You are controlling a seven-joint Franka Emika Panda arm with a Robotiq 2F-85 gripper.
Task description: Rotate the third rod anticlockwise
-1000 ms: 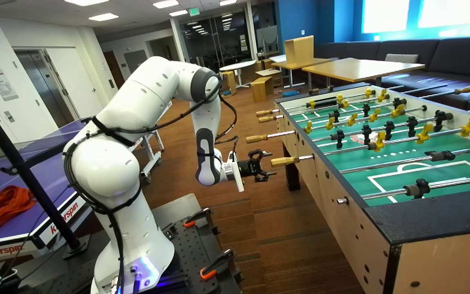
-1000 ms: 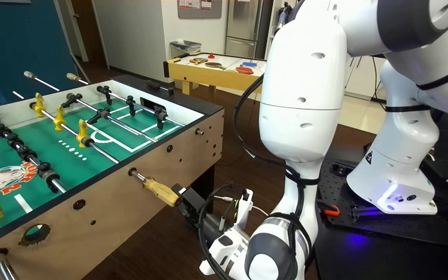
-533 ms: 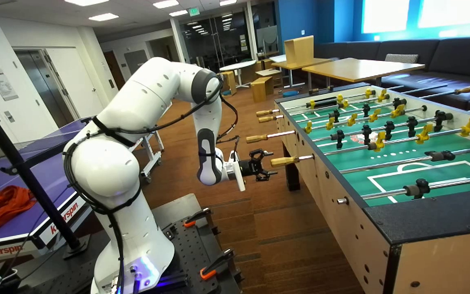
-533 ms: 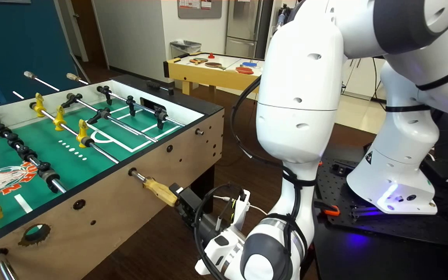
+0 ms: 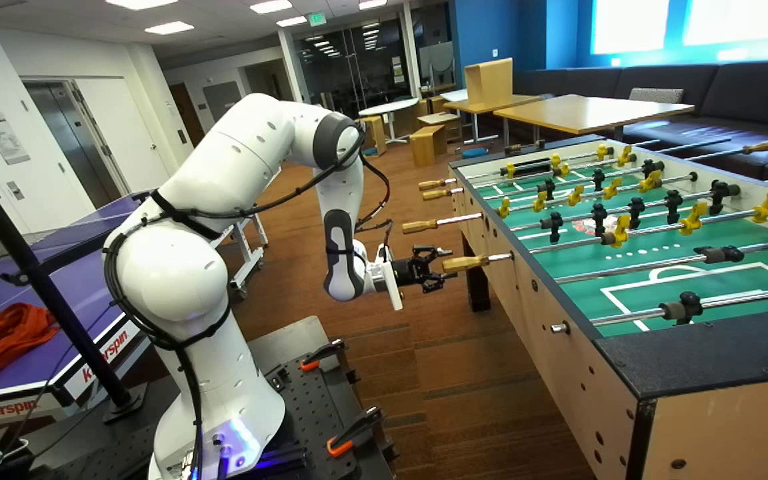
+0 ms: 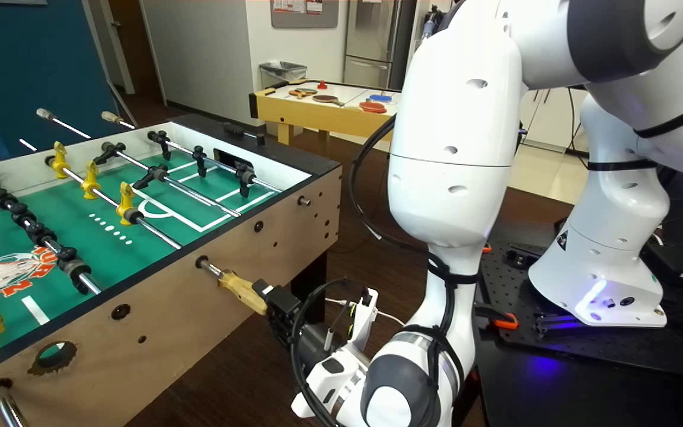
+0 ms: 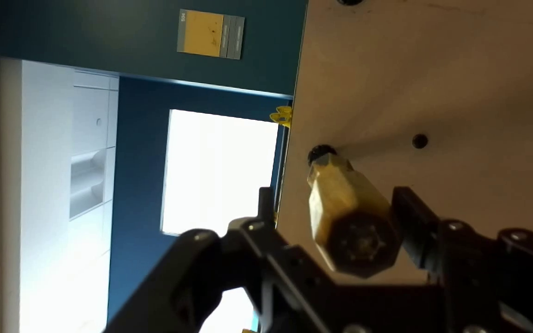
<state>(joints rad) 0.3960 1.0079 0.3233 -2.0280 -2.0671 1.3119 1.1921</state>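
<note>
The third rod (image 6: 158,232), a metal bar carrying yellow players, leaves the foosball table's side and ends in a faceted wooden handle (image 6: 239,289). That handle (image 5: 467,263) also shows in an exterior view, level with my gripper (image 5: 450,264). Seen from the wrist, the handle (image 7: 336,189) points its dark end at me, between the two fingers of my gripper (image 7: 334,201). A gap separates the left finger (image 7: 265,203) from the wood. The right finger (image 7: 407,208) is right beside it; contact there is unclear. The jaws stand partly open around the handle.
The foosball table's side panel (image 5: 544,313) faces me. Another wooden handle (image 5: 420,227) sticks out beyond the third rod's, and a bare rod stub (image 5: 560,328) pokes out nearer the table's corner. A purple table-tennis table (image 5: 91,227) stands behind the arm.
My gripper has moved a little forward to the handle's end, and its fingers have drawn closer together. The rod and its players look unmoved.
</note>
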